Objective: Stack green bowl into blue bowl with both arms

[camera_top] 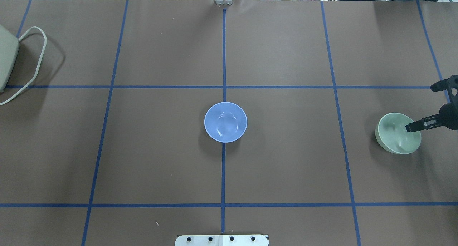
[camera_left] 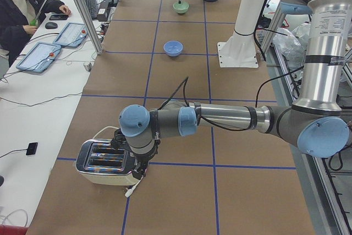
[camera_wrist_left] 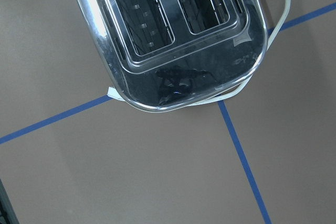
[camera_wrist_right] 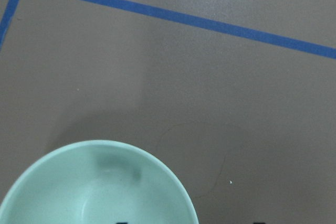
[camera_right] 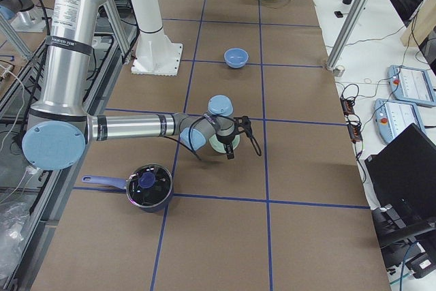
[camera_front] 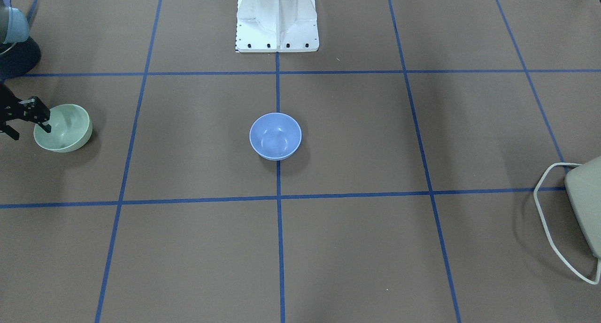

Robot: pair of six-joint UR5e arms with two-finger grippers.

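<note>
The green bowl (camera_front: 65, 130) sits at the table's right end, also in the overhead view (camera_top: 395, 135) and the right wrist view (camera_wrist_right: 94, 192). My right gripper (camera_front: 29, 131) is open and straddles its outer rim, one finger (camera_top: 413, 127) inside the bowl and the other outside. The blue bowl (camera_front: 275, 136) stands upright and empty at the table's middle (camera_top: 225, 122), far from both grippers. My left gripper (camera_left: 137, 171) hangs over the toaster at the table's left end. It shows only in the exterior left view, and it is open.
A chrome toaster (camera_wrist_left: 173, 40) with a white cord lies at the left end (camera_top: 5, 56). A dark pot with a lid (camera_right: 148, 185) stands near the green bowl. The white pedestal (camera_front: 277, 18) is at the robot's side. An operator (camera_left: 22, 9) sits beside the table.
</note>
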